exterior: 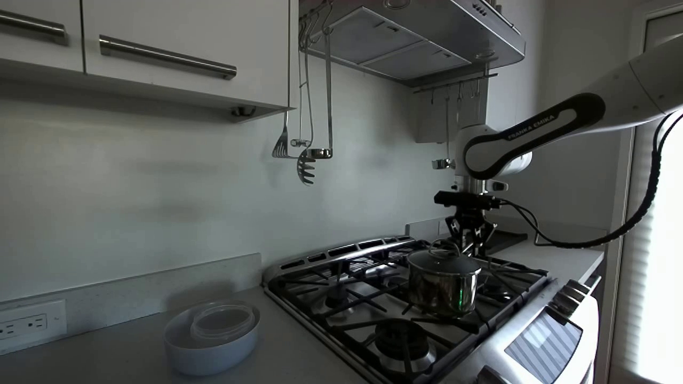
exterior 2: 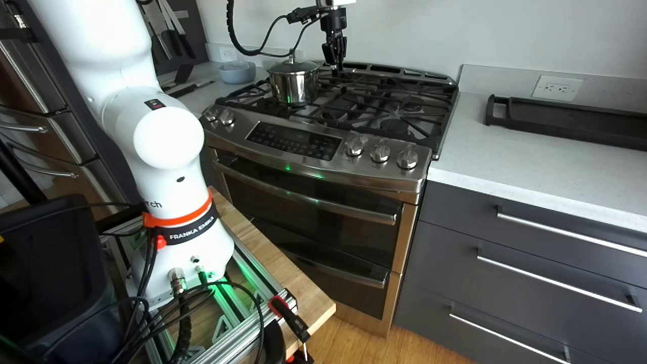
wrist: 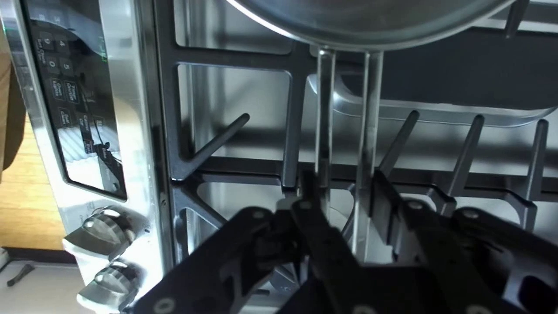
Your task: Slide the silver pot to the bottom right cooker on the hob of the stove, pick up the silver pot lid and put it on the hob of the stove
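Observation:
The silver pot (exterior: 443, 293) stands on the black grates of the hob of the stove (exterior 2: 364, 96), toward the front and left of centre in an exterior view. On top of it sits the silver pot lid (exterior 2: 293, 66), dark in the middle with a bright rim. In the wrist view the lid and pot rim fill the top edge, and a long two-rod handle (wrist: 323, 109) runs down from there. My gripper (wrist: 344, 192) is shut on that handle, its fingers against the outer sides of the rods. The bottom right cooker (exterior 2: 394, 125) has nothing standing on it.
Raised grate bars (wrist: 292, 131) cross the hob below my gripper. Knobs (exterior 2: 380, 153) line the stove's front. A white dish stack (exterior: 211, 341) and a black griddle tray (exterior 2: 566, 119) stand on the counters. The range hood (exterior: 416, 42) and hanging utensils (exterior: 320, 153) are above.

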Motion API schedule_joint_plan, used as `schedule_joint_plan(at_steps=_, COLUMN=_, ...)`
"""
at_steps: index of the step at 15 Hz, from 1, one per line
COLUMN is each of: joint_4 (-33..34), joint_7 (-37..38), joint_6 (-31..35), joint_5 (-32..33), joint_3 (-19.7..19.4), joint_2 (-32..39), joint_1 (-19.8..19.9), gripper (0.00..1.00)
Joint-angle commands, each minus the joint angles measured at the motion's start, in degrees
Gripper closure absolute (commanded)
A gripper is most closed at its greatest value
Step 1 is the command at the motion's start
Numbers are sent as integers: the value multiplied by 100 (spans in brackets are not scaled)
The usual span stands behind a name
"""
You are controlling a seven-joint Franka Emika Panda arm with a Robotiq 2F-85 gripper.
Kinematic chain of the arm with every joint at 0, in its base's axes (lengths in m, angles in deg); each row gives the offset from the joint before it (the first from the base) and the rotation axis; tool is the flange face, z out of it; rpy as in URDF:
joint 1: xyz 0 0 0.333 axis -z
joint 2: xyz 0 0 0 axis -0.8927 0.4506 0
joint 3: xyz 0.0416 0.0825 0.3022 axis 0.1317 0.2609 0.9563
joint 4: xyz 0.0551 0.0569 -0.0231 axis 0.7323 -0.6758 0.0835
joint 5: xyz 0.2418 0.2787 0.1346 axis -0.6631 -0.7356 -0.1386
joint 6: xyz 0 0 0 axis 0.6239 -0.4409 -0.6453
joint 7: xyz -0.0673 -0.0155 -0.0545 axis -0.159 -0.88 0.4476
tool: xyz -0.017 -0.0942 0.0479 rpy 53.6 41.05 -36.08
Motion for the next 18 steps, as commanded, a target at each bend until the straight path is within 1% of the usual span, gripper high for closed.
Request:
schedule_joint_plan(at_steps=1, joint_4=-22, joint_7=4, joint_6=29, joint_5=89, joint_3=-94, joint_2=-76, joint_1=84, gripper=92)
schedule_joint_plan(at_steps=6, joint_4=-64, joint_7=33, joint_6=42, joint_5=170, joint_3=-185, joint_2=-119, joint_1=170, gripper=92)
schedule_joint_plan(at_steps=18, joint_4=-179, joint_7=-165, joint_6=110, joint_5=379, joint_3=-397, joint_2=-214, joint_1=378, gripper=92)
